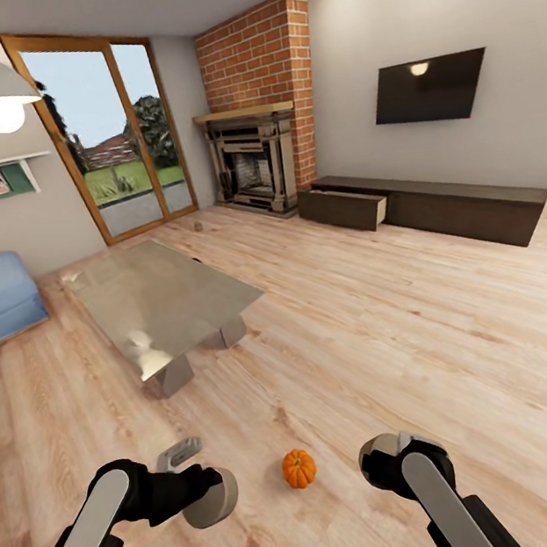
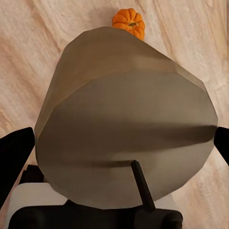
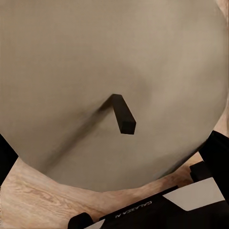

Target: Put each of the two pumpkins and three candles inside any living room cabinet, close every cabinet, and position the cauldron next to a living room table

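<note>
Head view showed a small orange pumpkin (image 1: 298, 469) on the wooden floor (image 1: 425, 328) at the lower middle of the frame, between the two arms and near both. The left gripper (image 1: 209, 496) at lower left pinched a stubby beige candle (image 1: 213, 499), with the pumpkin just to its right. The right gripper (image 1: 385, 459) at lower right also carried a candle (image 3: 109, 90), its jaws at either side of it with the dark wick facing the wrist camera. With both jaws full, I judged that neither arm could take the pumpkin until a candle was put away. The long dark cabinet (image 1: 440, 205) stood well apart at the right wall under the television (image 1: 430, 89), one drawer (image 1: 344, 208) pulled open. A glass-topped coffee table (image 1: 157, 297) stood mid-left. The pumpkin looked round, ribbed, with a tiny stem.
</note>
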